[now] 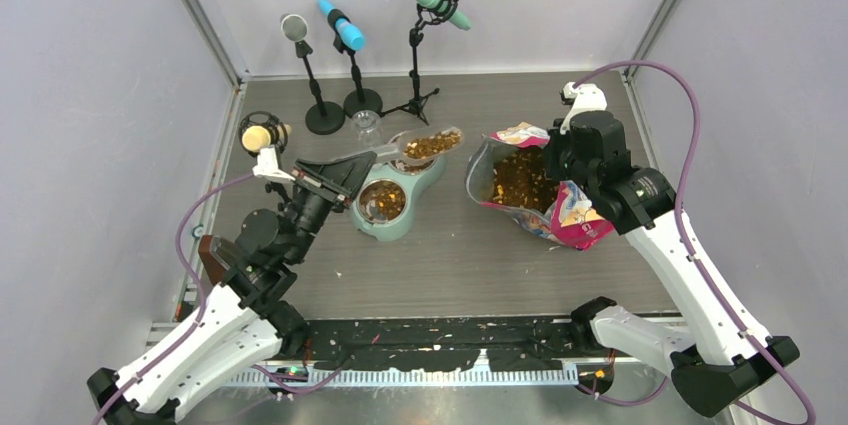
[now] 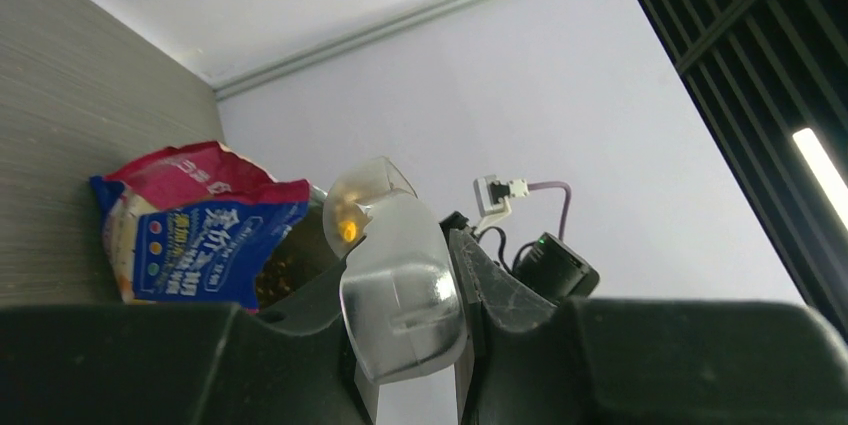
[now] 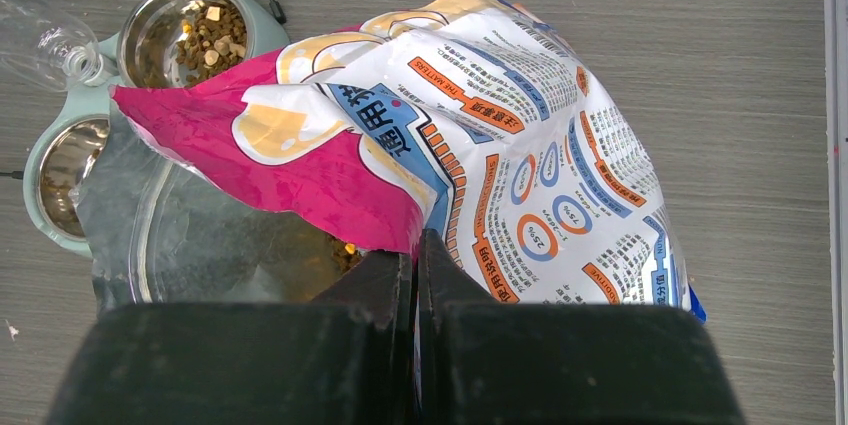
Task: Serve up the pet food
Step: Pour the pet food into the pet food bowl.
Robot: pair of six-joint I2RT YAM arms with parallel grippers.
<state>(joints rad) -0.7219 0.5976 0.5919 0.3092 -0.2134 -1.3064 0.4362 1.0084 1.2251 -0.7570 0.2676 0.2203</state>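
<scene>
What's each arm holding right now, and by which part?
The left gripper holds the scoop by its handle. The right gripper has its jaws pinched on the bag at the edge of its open mouth.

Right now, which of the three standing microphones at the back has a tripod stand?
The mint-green microphone, rightmost of the three. The silver-grey microphone and the bright blue microphone stand on round black bases.

Grey mic [image 1: 294, 27], blue mic [image 1: 341, 27], teal mic [image 1: 440, 3] (all on stands); mint feeder [image 1: 420, 187].
</scene>
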